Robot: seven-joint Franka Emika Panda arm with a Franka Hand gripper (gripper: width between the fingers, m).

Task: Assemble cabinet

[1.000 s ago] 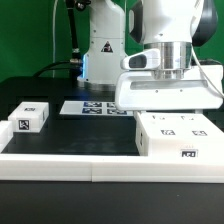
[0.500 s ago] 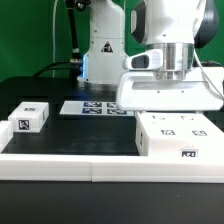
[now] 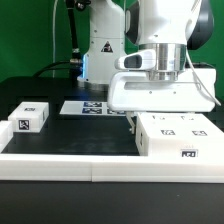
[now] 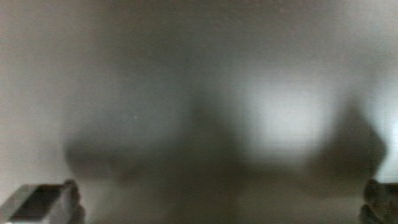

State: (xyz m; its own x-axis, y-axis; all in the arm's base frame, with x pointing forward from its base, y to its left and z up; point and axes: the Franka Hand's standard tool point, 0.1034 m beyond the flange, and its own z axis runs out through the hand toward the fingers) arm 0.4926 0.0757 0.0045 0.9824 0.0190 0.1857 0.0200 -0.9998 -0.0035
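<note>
My large white hand is at the end of my arm, just above and behind a white tagged cabinet box [image 3: 178, 135] at the exterior view's right. My gripper [image 4: 214, 200] holds nothing. One of its fingertips shows just left of the tagged box in the exterior view. In the wrist view the fingers [image 4: 45, 202] stand wide apart at the picture's edges, and a blurred grey-white surface [image 4: 196, 90] fills the space between them, very close. A small white tagged piece [image 3: 30, 116] lies on the table at the exterior view's left.
The marker board [image 3: 92, 107] lies flat on the black table behind and left of the tagged box. The white robot base [image 3: 103, 50] with a triangle mark stands at the back. A white ledge [image 3: 60, 163] runs along the table's front edge.
My arm has moved toward the exterior view's left. The tagged box, the small piece and the marker board have not moved.
</note>
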